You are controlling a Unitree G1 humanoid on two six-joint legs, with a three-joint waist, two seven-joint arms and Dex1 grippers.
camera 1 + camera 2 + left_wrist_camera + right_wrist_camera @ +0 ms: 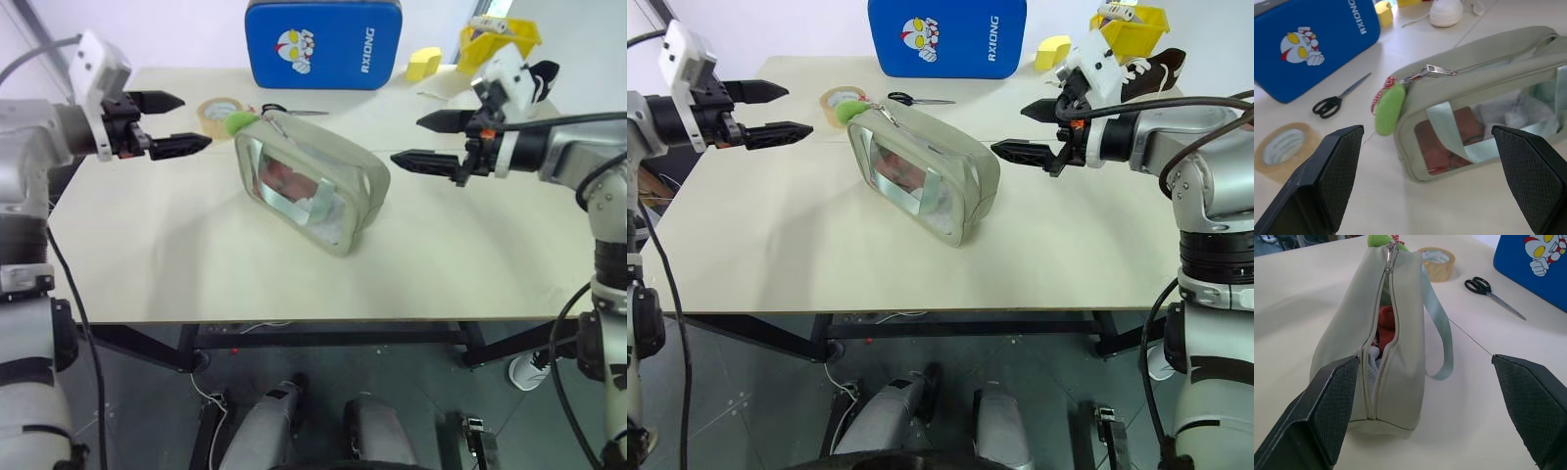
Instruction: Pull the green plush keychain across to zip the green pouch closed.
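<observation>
The green pouch [313,181] lies on the table [176,264], its clear window facing me. Its top zipper [1382,333] gapes open, showing red and white contents. The green plush keychain [238,123] hangs from the zipper pull at the pouch's far left end, also seen as a lime blob [1390,110] in the left wrist view. My left gripper [194,121] hovers open to the left of the keychain, apart from it. To the pouch's right, my right gripper [407,139] also stands open and holds nothing.
A blue padded case [323,44] stands at the table's back. A tape roll [218,113] and scissors [284,110] lie just behind the pouch. A yellow sponge block [423,65], a yellow bin [500,39] and a shoe [1146,69] sit at the back right.
</observation>
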